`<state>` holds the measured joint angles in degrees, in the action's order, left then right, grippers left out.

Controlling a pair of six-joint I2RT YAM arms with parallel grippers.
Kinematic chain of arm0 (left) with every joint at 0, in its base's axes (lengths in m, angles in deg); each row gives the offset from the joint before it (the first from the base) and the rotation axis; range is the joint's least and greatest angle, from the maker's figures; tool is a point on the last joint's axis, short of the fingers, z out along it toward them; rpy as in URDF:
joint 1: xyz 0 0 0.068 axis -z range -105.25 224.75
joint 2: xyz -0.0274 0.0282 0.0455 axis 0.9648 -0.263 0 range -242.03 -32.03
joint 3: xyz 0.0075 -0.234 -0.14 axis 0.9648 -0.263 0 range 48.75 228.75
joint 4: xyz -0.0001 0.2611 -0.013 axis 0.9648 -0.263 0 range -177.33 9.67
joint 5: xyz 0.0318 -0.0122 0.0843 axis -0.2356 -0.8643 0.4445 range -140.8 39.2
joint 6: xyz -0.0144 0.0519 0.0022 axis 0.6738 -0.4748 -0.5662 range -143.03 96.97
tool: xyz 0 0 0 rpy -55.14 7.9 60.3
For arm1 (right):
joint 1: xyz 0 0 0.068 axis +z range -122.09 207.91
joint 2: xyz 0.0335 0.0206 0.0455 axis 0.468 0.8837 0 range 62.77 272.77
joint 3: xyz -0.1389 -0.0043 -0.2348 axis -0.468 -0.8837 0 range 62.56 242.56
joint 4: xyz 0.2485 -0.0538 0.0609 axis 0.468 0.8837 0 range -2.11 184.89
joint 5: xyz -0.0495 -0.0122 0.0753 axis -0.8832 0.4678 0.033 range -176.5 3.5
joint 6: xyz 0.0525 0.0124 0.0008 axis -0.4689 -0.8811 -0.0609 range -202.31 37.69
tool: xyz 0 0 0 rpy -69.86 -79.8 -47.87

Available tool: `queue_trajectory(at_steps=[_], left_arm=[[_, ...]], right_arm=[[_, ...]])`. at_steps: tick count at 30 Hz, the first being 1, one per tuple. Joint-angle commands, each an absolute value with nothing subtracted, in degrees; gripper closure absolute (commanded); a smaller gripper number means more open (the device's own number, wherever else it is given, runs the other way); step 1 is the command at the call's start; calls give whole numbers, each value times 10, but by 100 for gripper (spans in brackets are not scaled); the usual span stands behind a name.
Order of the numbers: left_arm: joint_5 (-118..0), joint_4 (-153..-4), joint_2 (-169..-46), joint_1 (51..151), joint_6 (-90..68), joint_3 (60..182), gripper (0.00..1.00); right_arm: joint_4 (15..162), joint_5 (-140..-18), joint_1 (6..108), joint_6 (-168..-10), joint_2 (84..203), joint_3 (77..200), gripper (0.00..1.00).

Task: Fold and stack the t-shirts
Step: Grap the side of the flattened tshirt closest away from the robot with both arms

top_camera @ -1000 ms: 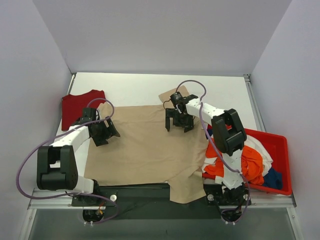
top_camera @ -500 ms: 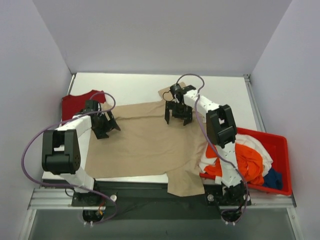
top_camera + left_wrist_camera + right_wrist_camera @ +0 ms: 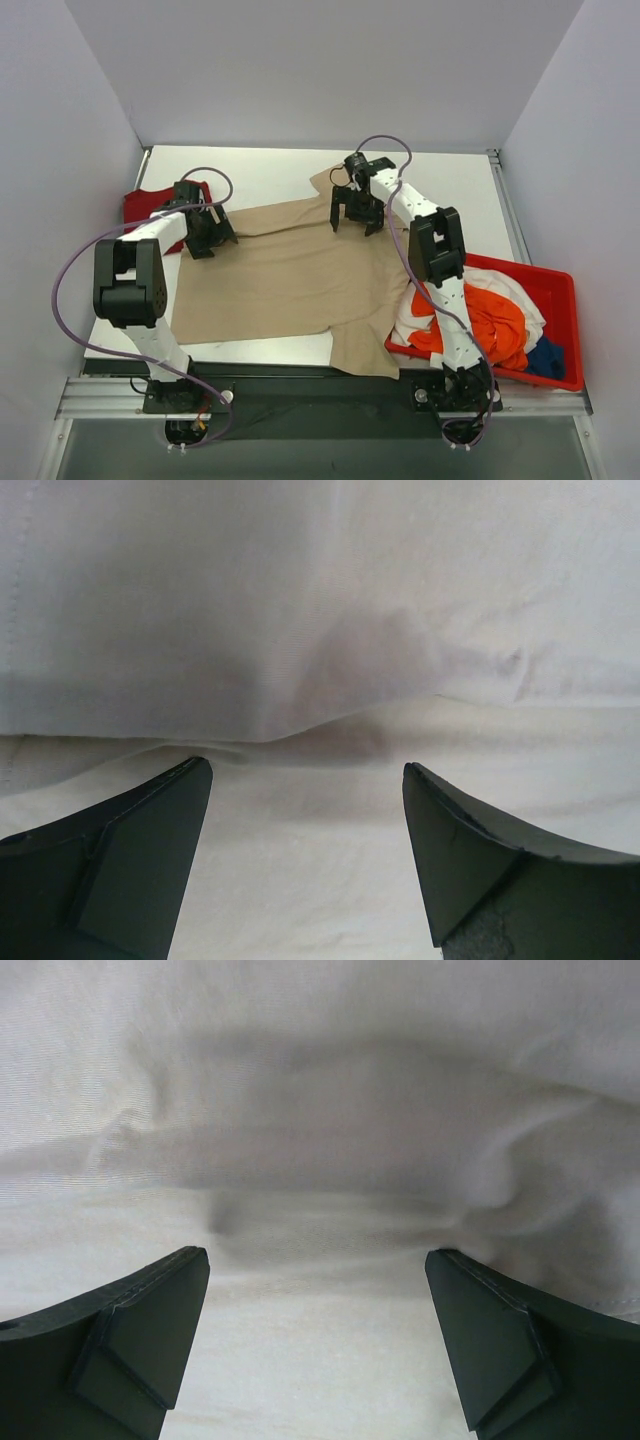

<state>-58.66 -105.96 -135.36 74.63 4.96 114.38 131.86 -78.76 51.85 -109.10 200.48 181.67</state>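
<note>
progress looks slim as we judge it: nothing on the tabletop reads as a finished stack. the beige t-shirt lies spread open across the middle of the tabletop, mostly flat, with one flap drooping over the near edge beside the right arm's base, and we see no fold made in it yet. the left hand presses on the shirt near its far left corner and the right hand near its far right corner, dragging it with them. both are released, jaws wide, with nothing between them (each wrist view shows only pale cloth and a rumpled hem under the open fingers). the dark red t-shirt sits at the far left, just beyond the left hand and partly hidden by the arm, so we cannot tell whether it is folded. the orange tee, white tee and blue tee are heaped unfolded in the red bin at the right. we reckon the step in hand is sliding the beige shirt away from the table's near edge and smoothing it with open grippers. its first fold, the heap in the bin and the stacking are all left to do.
</note>
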Motion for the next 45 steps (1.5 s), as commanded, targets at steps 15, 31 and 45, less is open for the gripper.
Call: queue_trajectory(at_steps=[15, 31, 45], left_arm=[[-599, -1099, -1217, 766, 60, 1130, 12], [-598, -1073, -1217, 766, 62, 961, 11], [-567, -1080, -1316, 712, 14, 1035, 10]], right_arm=[[1340, -742, 519, -1064, 1853, 1762, 4], [1282, -751, 550, -1069, 1839, 1566, 4], [1289, -705, 565, -1106, 1935, 1641, 5]])
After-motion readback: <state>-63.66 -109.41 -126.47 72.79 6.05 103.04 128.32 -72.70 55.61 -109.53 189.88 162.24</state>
